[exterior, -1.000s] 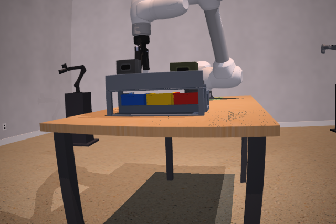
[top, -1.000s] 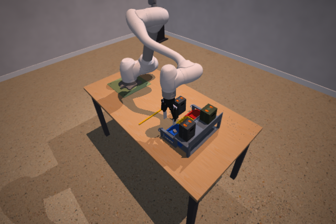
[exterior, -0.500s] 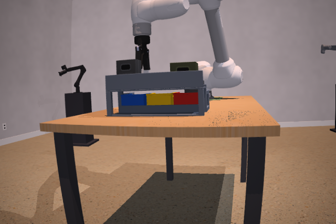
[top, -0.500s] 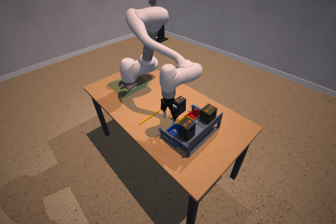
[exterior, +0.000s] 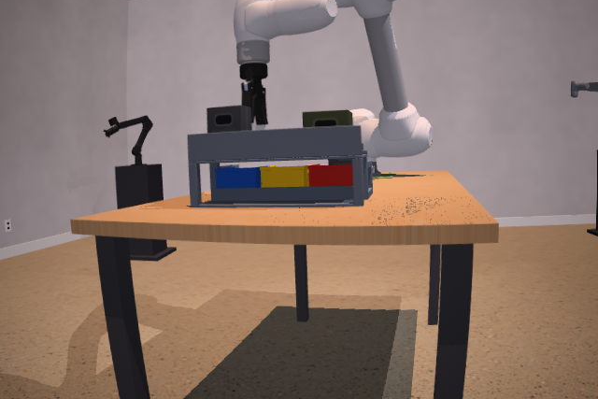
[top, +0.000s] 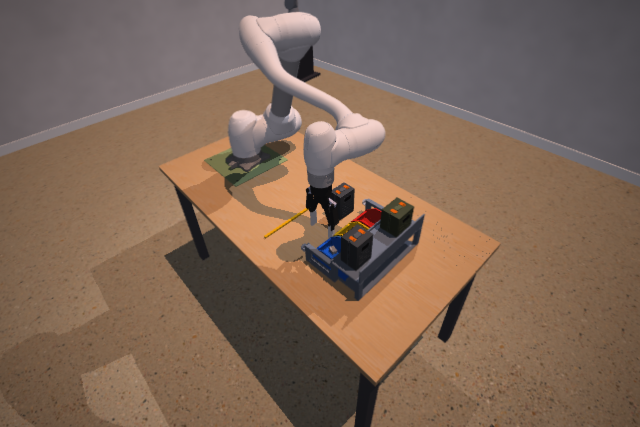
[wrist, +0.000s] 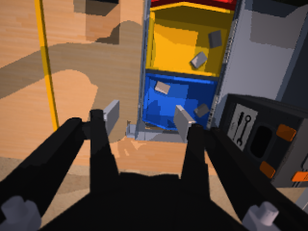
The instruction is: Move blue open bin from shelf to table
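The blue open bin (top: 325, 247) (exterior: 236, 177) (wrist: 180, 103) stands in the lower level of the grey shelf (top: 386, 251) (exterior: 275, 143), at the end of the row, next to the yellow bin (top: 345, 230) (exterior: 285, 176) (wrist: 175, 45). Two small grey parts (wrist: 163, 88) lie in it. My gripper (top: 320, 219) (exterior: 259, 120) (wrist: 147, 111) is open and empty. It points down and hangs above the table just in front of the blue bin's open end, touching nothing.
A red bin (top: 368, 216) (exterior: 331, 175) stands beyond the yellow one. One black box (top: 356, 247) (top: 342, 198) (wrist: 260, 137) and an olive box (top: 397, 215) (exterior: 327, 118) sit on the shelf top. A yellow stick (top: 284, 224) (wrist: 45, 72) lies on the table (top: 413, 303).
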